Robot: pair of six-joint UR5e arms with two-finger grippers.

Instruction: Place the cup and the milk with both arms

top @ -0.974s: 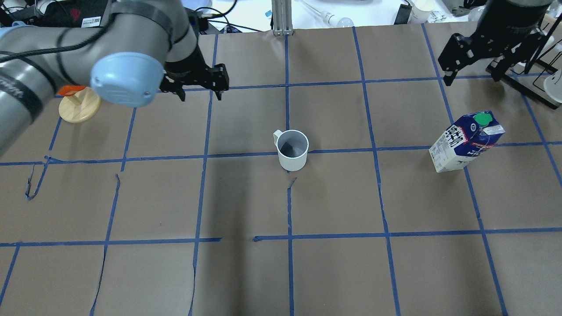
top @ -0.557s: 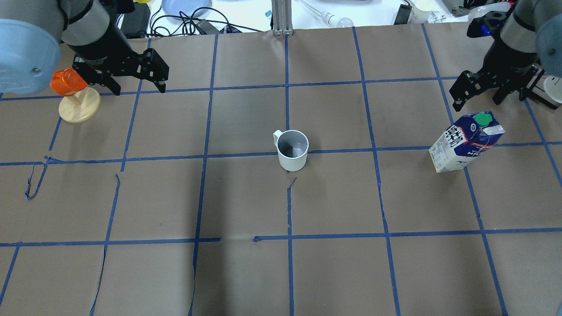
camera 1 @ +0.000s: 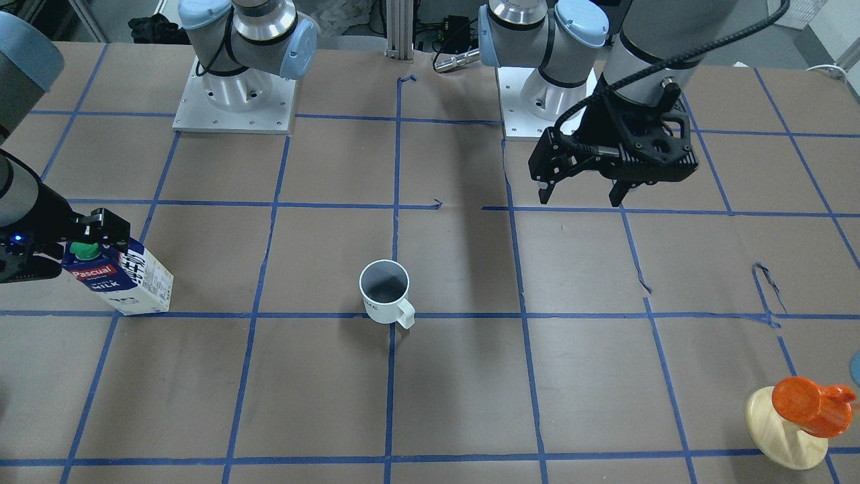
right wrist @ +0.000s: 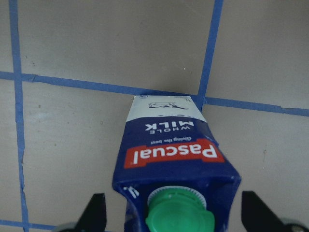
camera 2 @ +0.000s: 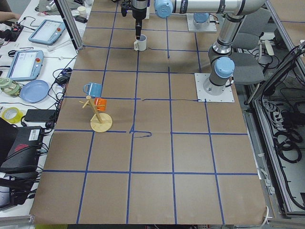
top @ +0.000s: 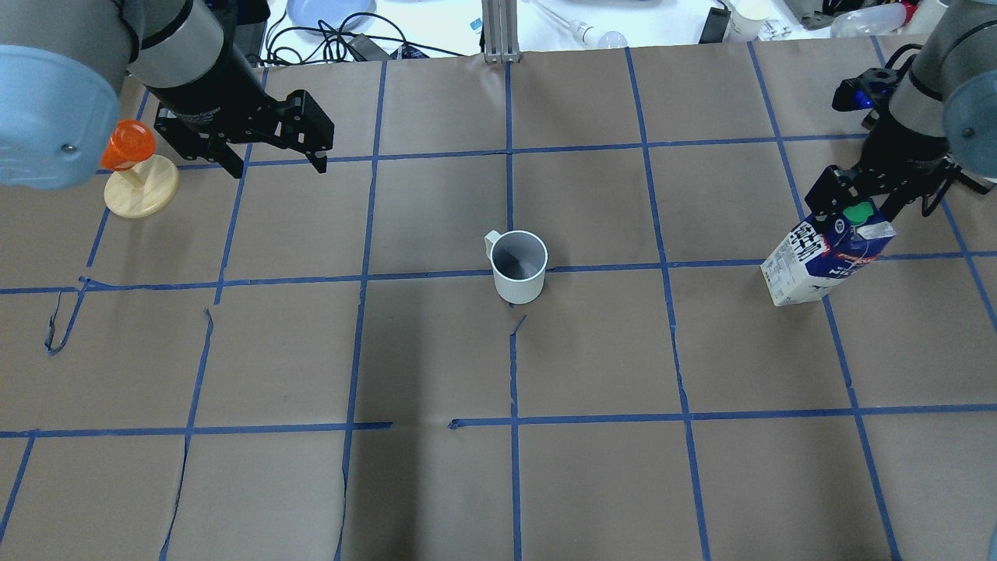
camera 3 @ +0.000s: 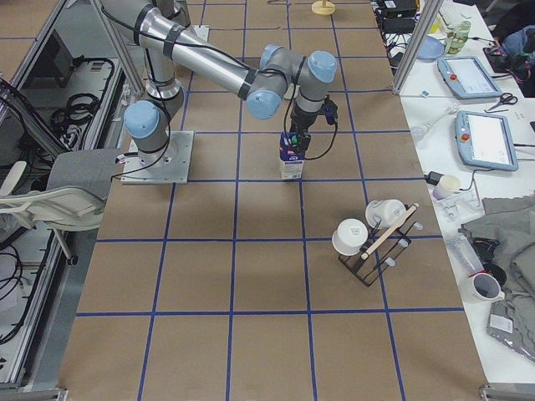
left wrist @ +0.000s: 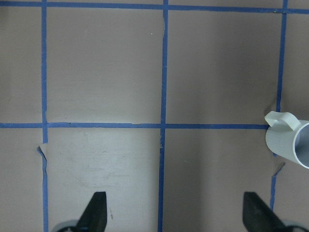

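Brown table (top: pixel 436 351), white cup (top: pixel 519 269), blue-white milk (top: pixel 818 261), left gripper (top: pixel 276 162) spread, right gripper (top: pixel 851 206) spread.

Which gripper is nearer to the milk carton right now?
Right. The right gripper hangs open directly over the milk; the left gripper is far off, on the other side of the cup.

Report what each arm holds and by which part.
Nothing. The left end effector hangs open apart from the cup; the right end effector is open astride the milk carton's top, not gripping it.
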